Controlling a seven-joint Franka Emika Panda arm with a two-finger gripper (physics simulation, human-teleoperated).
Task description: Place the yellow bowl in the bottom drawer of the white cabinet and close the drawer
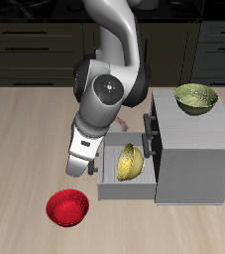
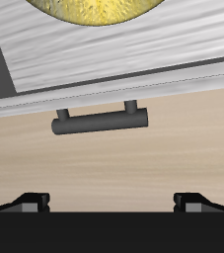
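bottom drawer pulled out w/ yellow bowl inside, red bowl near drawer front, plate with reddish rim behind drawer, bare tabletop elsewhere

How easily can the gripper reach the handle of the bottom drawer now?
Probably easily: the open gripper faces the dark bar handle of the bottom drawer, with only bare table between. The yellow bowl is inside the drawer.

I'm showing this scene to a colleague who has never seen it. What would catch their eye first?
Probably the yellow bowl lying in the open bottom drawer of the white cabinet, with the gripper just in front of the drawer. Next, the red bowl on the table near the front edge, and an olive-green bowl on the cabinet's top.
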